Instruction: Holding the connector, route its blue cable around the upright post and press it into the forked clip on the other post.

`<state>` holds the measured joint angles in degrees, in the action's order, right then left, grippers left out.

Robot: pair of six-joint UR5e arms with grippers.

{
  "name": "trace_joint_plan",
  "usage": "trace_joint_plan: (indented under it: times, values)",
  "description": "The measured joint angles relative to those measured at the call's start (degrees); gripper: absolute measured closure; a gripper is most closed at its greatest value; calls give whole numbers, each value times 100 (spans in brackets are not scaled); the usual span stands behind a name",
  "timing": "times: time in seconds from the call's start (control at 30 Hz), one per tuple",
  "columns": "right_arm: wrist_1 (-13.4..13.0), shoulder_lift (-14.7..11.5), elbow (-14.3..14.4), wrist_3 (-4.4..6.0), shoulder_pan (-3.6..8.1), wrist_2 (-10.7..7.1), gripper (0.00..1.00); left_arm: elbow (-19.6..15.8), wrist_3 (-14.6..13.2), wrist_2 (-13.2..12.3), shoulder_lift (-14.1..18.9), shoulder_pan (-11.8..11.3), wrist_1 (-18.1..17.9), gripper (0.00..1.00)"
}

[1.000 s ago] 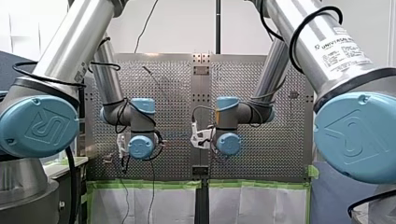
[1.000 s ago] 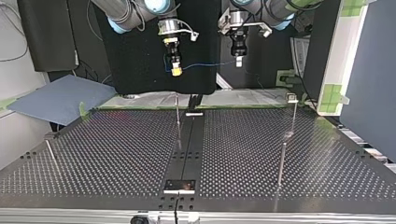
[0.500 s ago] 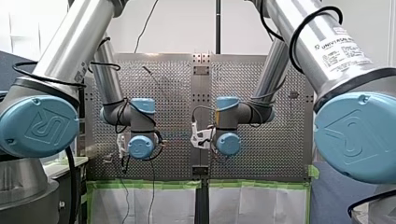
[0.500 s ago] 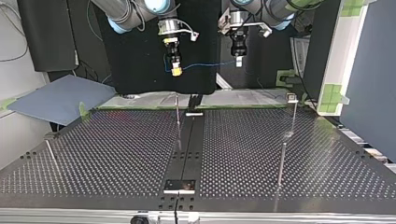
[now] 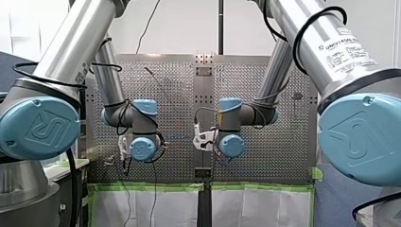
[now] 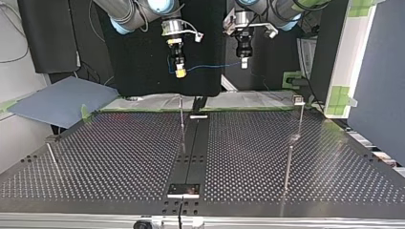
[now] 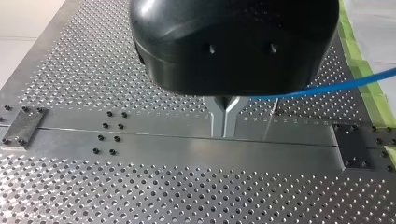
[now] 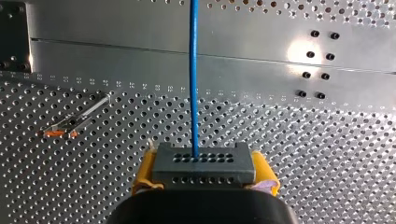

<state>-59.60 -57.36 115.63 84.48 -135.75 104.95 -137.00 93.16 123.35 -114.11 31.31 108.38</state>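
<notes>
The connector (image 8: pixel 204 164) sits clamped between the yellow pads of the right fingers (image 8: pixel 145 171). Its hole-face points outward, so the blue cable (image 8: pixel 193 74) leaves it straight ahead and, I'd say, won't kink at the root.

Seen from across the counter (image 6: pixel 119 157), those fingers hang high above the upright post (image 6: pixel 182 117), on the arms' side of it and well clear of its tip.

The left fingers (image 7: pixel 217 122) are drawn narrow, almost to a point, and the cable appears to run in between them. I take it they are pinching it further along, though the black housing hides the exact spot. They hang at about the same height, on the same side of the upright post as the forked clip (image 6: pixel 298 99) but not as far out.

The stretch of cable between the two sets of fingers is nearly level and lightly taut. That looks deliberate: a slack line could droop and snag, while a held span can be swung as one piece.

Both arms come in from above with forearms folded and wrists turned down, fingers pointing at the counter.

By my judgement nothing is wrapped yet. The cable is well apart from the upright post, and nothing blue reaches the clip on its own post further out.
</notes>
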Motion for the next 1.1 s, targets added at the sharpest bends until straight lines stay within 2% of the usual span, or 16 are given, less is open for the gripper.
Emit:
trace_joint_plan:
  times: [0.5,0.77,1.1]
  values:
    - [6,13,-13,-7,4,11,100,0,-15,0,0,-6,0,100]
    - [260,263,-133,-25,16,26,100,0,-18,0,0,-9,0,100]
    - [299,298,-140,-26,17,27,100,0,-18,0,0,-9,0,100]
